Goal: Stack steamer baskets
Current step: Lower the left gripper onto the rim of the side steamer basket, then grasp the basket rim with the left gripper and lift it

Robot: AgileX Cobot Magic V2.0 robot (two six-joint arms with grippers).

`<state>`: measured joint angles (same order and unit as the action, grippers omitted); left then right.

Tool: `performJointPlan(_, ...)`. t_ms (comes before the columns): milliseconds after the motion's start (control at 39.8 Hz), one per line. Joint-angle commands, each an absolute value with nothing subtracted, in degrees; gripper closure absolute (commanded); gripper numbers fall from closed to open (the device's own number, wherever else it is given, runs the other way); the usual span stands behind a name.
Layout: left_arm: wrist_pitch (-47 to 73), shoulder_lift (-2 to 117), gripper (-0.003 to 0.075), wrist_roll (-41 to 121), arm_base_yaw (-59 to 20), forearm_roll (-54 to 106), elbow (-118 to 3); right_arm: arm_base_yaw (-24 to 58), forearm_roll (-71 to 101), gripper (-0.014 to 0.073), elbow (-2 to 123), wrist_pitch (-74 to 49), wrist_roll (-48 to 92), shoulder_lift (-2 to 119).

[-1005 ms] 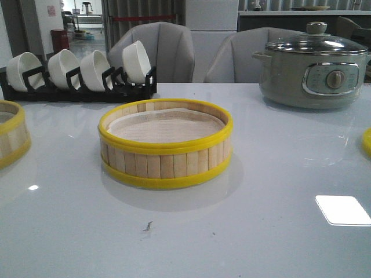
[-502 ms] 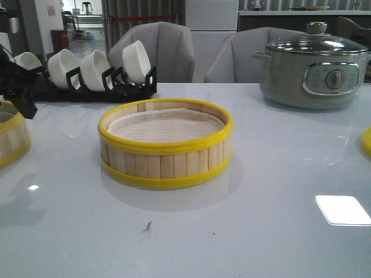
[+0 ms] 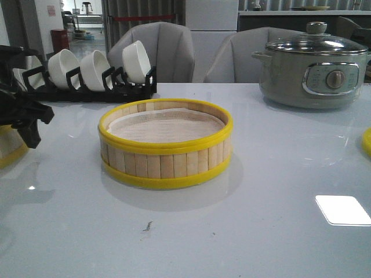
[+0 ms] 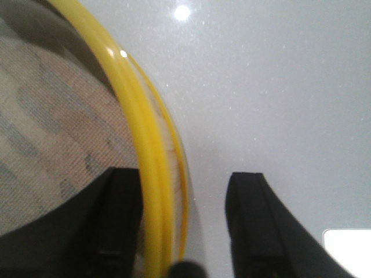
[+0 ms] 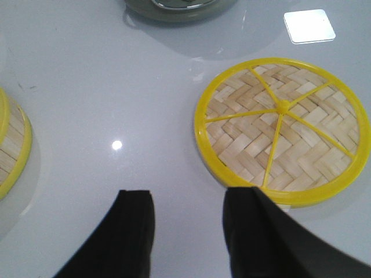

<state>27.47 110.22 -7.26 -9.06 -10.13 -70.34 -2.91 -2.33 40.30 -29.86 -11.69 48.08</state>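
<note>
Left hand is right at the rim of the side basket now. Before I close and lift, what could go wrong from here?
1. The left hand is open and straddles the side basket's yellow rim at one point only, so the lifted basket may tilt or slip.
2. The cloth liner lies beside the inner finger and could get pinched.
3. The bowl rack stands close behind that hand in the front view; a swing could clip it.

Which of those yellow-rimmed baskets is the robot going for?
The basket at the table's left edge: the left pincer straddles its rim. The middle basket sits untouched.
</note>
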Motion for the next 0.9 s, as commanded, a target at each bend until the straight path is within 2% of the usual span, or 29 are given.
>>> performJointPlan(0,26.74,107.45,0.0657,-7.35,-9.23,-10.04,-71.97,-2.77,-3.16,0.0195,42.53,-24.20,-11.37,47.93)
performJointPlan(50,26.98,107.31,0.0608,-7.35,-9.23,-10.12,-72.16,-2.77,-3.11,0.0195,42.53,-24.07,-11.37,47.93)
performJointPlan(402,34.29,102.68,0.0629,-7.35,-13.21,-9.91,-81.65,-2.77,-3.11,0.0195,42.53,-24.06,-11.37,47.93)
performJointPlan(678,39.29,100.87,0.0629,-7.35,-27.10,-9.91,-92.29,-2.77,-3.11,0.0195,42.53,-24.06,-11.37,47.93)
performJointPlan(879,37.47,101.26,0.0629,-7.14,-37.69,-10.03,-93.88,-2.77,-3.11,0.0195,42.53,-24.06,-11.37,47.93)
